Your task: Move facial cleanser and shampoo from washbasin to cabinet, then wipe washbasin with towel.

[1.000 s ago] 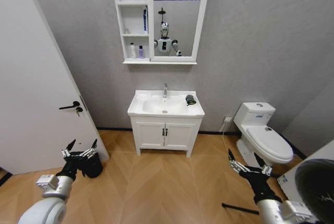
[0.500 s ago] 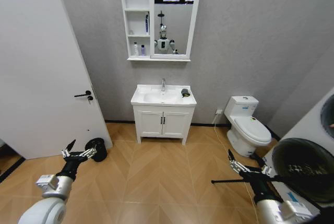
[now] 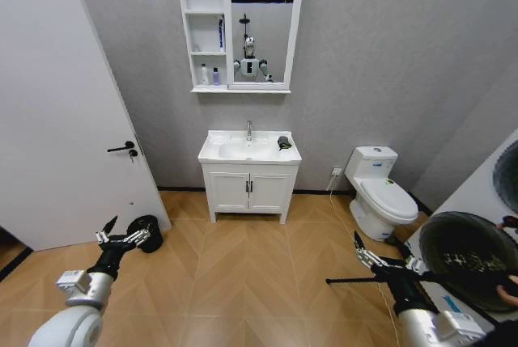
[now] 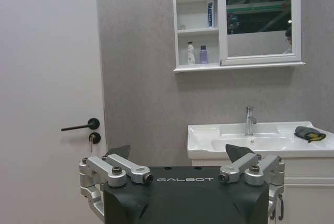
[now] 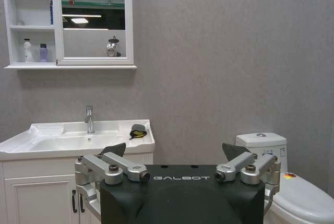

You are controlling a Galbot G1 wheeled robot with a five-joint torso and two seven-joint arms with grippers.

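Note:
The white washbasin (image 3: 218, 153) stands against the far wall on a two-door vanity. The dark towel (image 3: 284, 143) lies bunched on its right rim, also seen in the wrist views (image 4: 309, 133) (image 5: 138, 130). Above hangs the cabinet (image 3: 182, 31) with its mirror. On its lowest shelf stand a small white bottle (image 3: 204, 77) and a purple bottle (image 3: 215, 77); a blue tube (image 3: 220, 34) stands one shelf higher. I cannot tell which is the facial cleanser or the shampoo. My left gripper (image 3: 128, 230) and right gripper (image 3: 379, 247) hang open and empty, low and far from the basin.
A white door (image 3: 57, 120) with a black handle stands on the left, a round black bin (image 3: 147, 232) at its foot. A toilet (image 3: 380, 195) sits right of the vanity (image 3: 248, 192). A dark drum opening (image 3: 469, 262) and a black rod (image 3: 356, 281) lie near my right arm.
The camera has drawn back from the wall, so basin and cabinet look smaller and more of the drum on the right has come into view. Both arms hold the same pose.

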